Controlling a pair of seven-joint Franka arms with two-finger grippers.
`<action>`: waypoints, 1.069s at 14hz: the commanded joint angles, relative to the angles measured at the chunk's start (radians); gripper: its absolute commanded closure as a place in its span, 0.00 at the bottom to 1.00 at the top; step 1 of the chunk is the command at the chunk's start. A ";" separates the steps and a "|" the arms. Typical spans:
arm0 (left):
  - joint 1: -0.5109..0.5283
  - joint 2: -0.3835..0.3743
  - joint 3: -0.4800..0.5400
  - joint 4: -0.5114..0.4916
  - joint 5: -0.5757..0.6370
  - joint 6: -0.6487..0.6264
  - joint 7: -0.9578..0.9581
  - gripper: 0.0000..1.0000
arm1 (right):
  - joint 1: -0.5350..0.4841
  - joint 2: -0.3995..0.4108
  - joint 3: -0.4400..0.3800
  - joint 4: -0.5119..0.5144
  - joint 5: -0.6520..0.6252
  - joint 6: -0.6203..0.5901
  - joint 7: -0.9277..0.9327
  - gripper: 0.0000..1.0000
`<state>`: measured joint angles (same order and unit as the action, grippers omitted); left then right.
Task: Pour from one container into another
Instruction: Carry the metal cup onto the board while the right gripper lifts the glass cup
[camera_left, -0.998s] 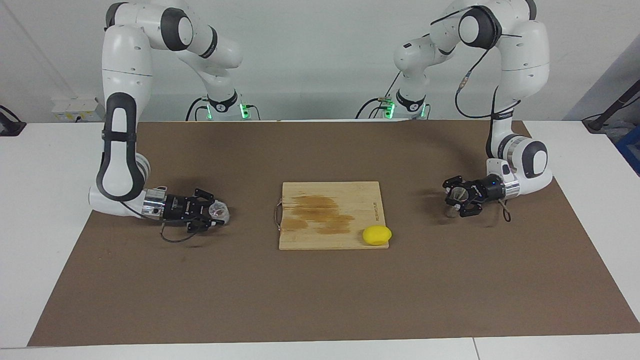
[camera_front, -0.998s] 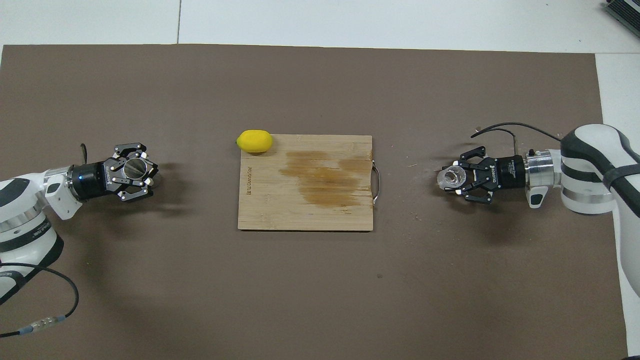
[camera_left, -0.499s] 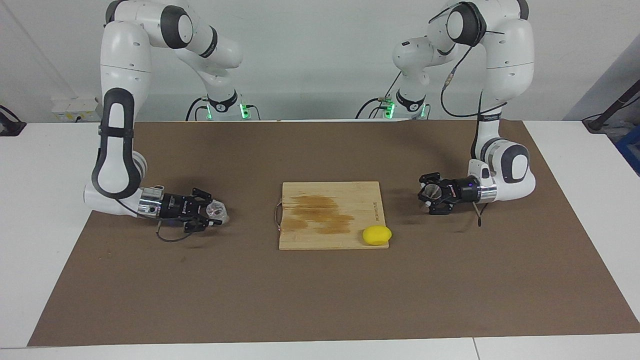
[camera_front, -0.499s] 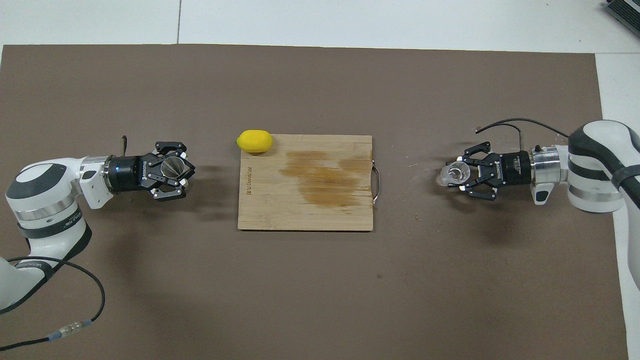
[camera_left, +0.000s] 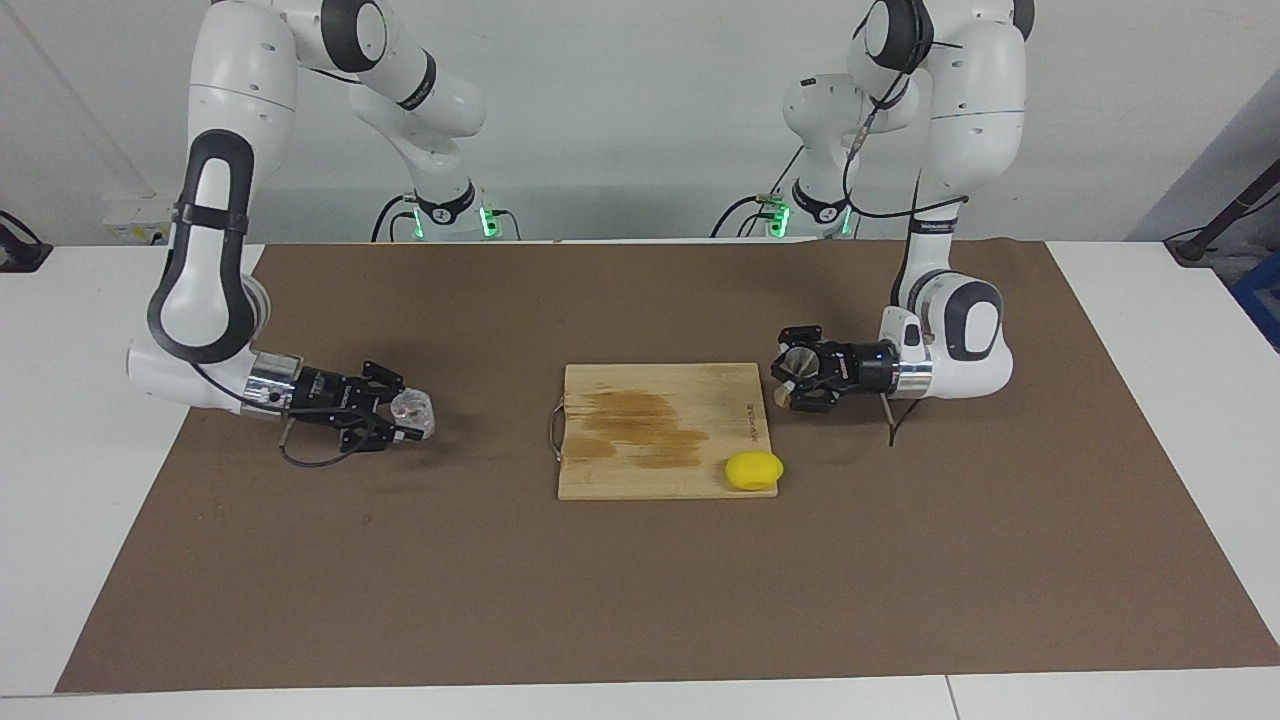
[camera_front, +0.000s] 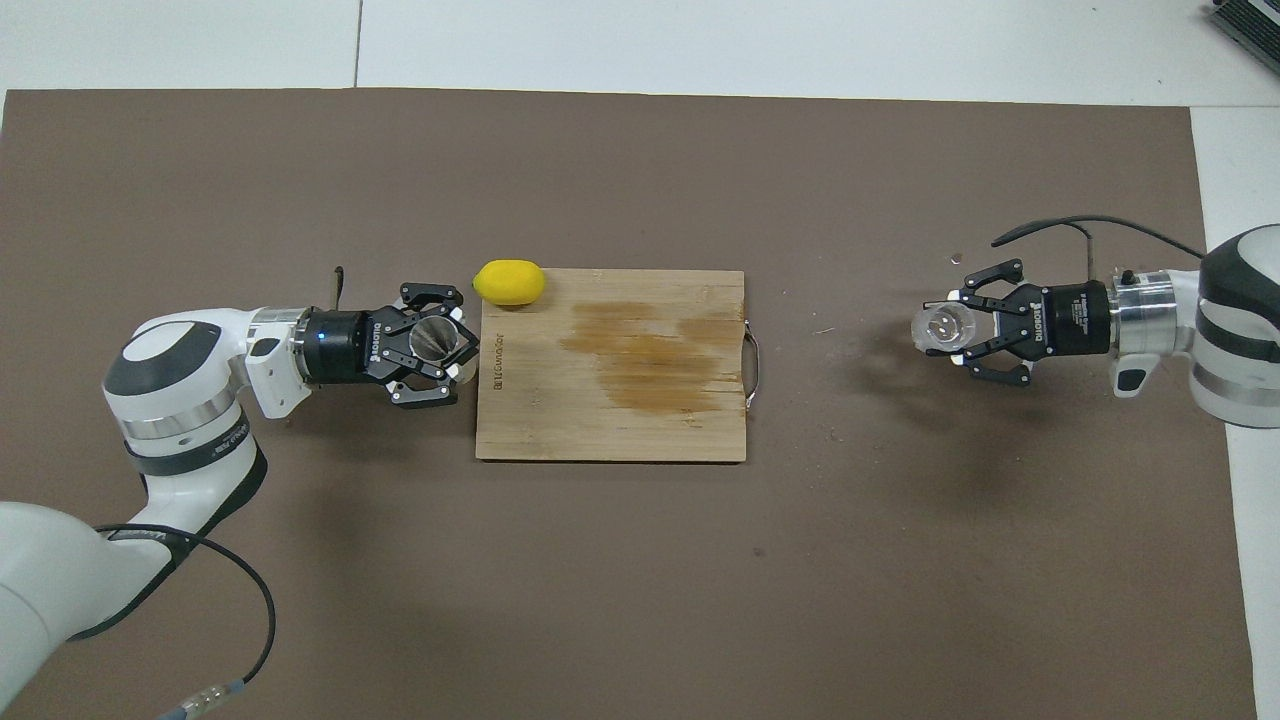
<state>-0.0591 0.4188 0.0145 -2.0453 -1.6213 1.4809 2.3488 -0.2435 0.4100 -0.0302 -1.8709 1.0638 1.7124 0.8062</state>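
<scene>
Facing view — left hand (camera_left: 795, 378) gripping jigger (camera_left: 797, 365) now by board (camera_left: 664, 430); right hand (camera_left: 400, 420) grips tumbler (camera_left: 412, 410), prob. lifted.

This is a robotics lab, not a kitchen. Two white Franka arms (camera_left: 225, 200) (camera_left: 950, 180) are bolted at the head of a plain white table (camera_left: 90, 400) against a bare pale wall, green status lights glowing at their bases and black cables trailing off them. A brown mat (camera_left: 640, 580) covers the worktop like a test surface. The only homely props outside the grippers are a stained wooden cutting board (camera_left: 665, 430) and a lemon (camera_left: 754, 471), staged at the centre.
</scene>
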 joint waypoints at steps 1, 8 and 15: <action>-0.091 -0.034 0.019 -0.041 -0.098 0.041 0.050 1.00 | -0.010 -0.089 0.006 -0.034 -0.021 -0.011 0.073 1.00; -0.306 -0.025 0.019 -0.044 -0.368 0.240 0.206 1.00 | 0.033 -0.161 0.007 -0.059 -0.019 0.009 0.133 1.00; -0.347 -0.017 0.016 -0.055 -0.434 0.305 0.316 1.00 | 0.081 -0.180 0.007 -0.059 -0.019 0.050 0.226 1.00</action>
<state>-0.3796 0.4188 0.0173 -2.0721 -2.0177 1.7677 2.6155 -0.1780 0.2571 -0.0254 -1.9048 1.0596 1.7192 0.9846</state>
